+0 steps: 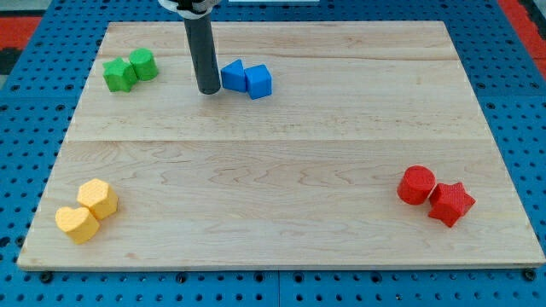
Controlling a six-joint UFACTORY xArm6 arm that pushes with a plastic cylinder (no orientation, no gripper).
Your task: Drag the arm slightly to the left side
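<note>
My tip (208, 89) sits on the wooden board (281, 170), just left of the two blue blocks (246, 78). It is a plain rod with no jaws.

straight dark rod (207, 51) — white collar

My tip (208, 89) stands just left of the 2 blue blocks (246, 78), almost touching. Leftward, bare board (273, 162) runs to the 2 green blocks (130, 70). The 2 yellow blocks (86, 210) and 2 red blocks (435, 195) sit well apart, near the view's bottom corners.
</note>
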